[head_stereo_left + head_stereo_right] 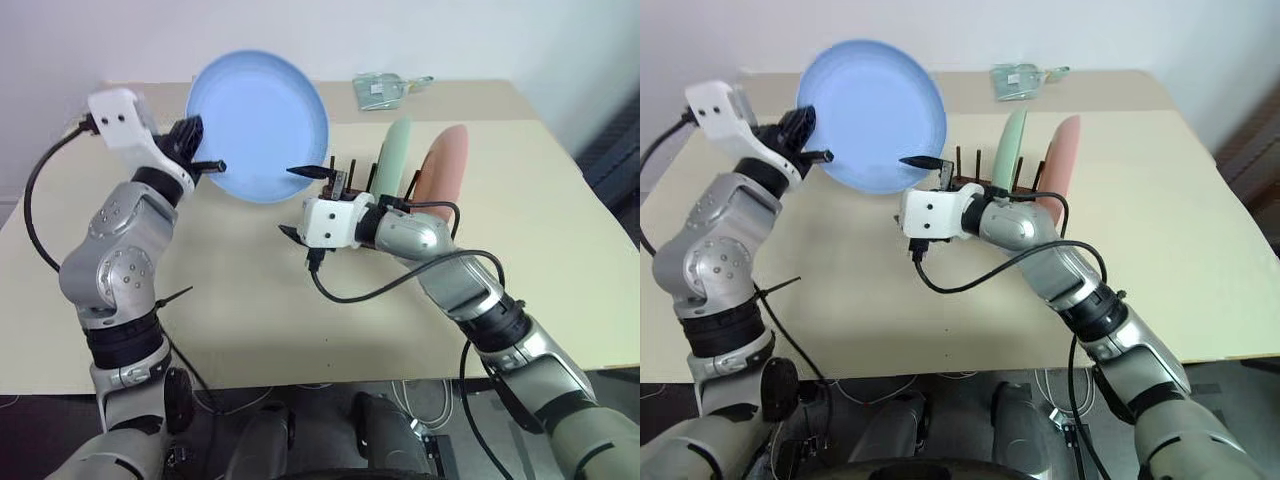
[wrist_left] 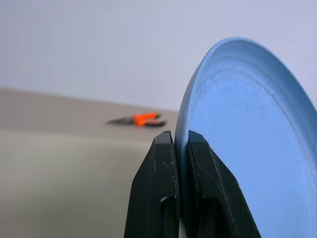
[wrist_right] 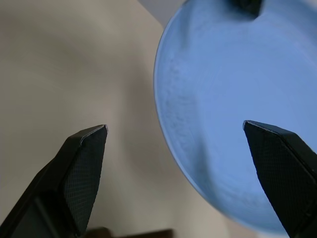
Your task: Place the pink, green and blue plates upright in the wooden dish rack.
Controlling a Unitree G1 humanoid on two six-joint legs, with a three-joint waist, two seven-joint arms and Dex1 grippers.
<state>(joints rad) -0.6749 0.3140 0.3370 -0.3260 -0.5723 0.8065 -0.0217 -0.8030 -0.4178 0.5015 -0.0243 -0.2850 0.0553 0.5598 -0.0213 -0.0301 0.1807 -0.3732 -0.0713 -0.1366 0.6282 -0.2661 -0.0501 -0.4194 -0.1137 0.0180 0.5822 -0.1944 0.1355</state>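
Note:
My left gripper is shut on the rim of the blue plate and holds it raised and tilted above the far left of the table, its hollow side facing me. My right gripper stands open just right of the plate's lower edge, with nothing between its fingers; in the right wrist view the blue plate lies ahead of the open fingertips. The green plate and the pink plate stand upright side by side in the wooden dish rack, whose free pegs show behind my right wrist.
A small clear dustpan lies near the beige table's far edge. An orange-handled tool lies on the table in the left wrist view. A black cable hangs from my right wrist.

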